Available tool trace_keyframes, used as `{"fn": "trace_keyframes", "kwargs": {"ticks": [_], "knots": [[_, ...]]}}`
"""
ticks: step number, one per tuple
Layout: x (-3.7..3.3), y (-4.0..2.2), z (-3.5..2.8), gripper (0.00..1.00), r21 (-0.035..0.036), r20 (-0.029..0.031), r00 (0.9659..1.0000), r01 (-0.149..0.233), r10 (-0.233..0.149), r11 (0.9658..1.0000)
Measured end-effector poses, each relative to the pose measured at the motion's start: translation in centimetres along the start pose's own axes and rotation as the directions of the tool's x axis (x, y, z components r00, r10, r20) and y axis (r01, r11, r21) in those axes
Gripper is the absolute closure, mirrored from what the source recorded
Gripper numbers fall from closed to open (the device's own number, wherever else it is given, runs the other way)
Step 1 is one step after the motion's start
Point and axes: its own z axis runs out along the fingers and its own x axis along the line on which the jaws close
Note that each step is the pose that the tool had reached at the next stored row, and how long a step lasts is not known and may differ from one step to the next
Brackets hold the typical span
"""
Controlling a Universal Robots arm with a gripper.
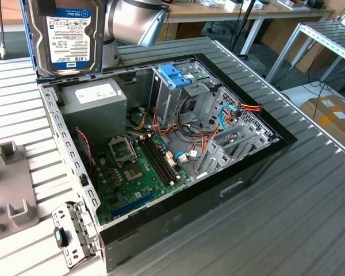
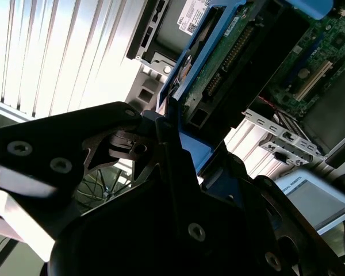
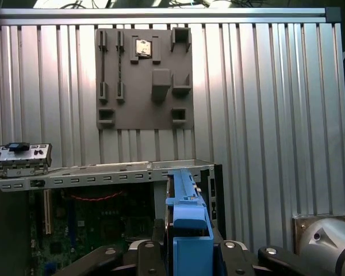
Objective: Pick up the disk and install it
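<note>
The disk (image 1: 66, 34), a dark hard drive with a white label in a blue carrier, hangs upright in the air over the far left corner of the open computer case (image 1: 253, 167) in the exterior view. In the second wrist view my gripper (image 2: 171, 123) is shut on the disk (image 2: 218, 63), whose green circuit board and blue rail face the camera. The first wrist view looks along the blue carrier edge of the disk (image 3: 188, 224), which stands between my fingers (image 3: 144, 253) above the case's motherboard.
Inside the case an upright metal drive cage with a blue handle (image 1: 175, 77) stands beside the power supply (image 1: 98, 100), cables (image 1: 230, 115) and the motherboard (image 1: 138, 172). A grey fixture plate (image 3: 144, 80) lies on the ribbed metal table (image 1: 299, 218). The robot arm (image 1: 132, 20) rises behind the disk.
</note>
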Motion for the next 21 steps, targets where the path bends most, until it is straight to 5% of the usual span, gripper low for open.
{"fn": "trace_keyframes", "kwargs": {"ticks": [21], "knots": [[-0.11, -1.79, 0.01, 0.63, 0.0, 0.0, 1.0, 0.0, 0.0, 1.0]]}}
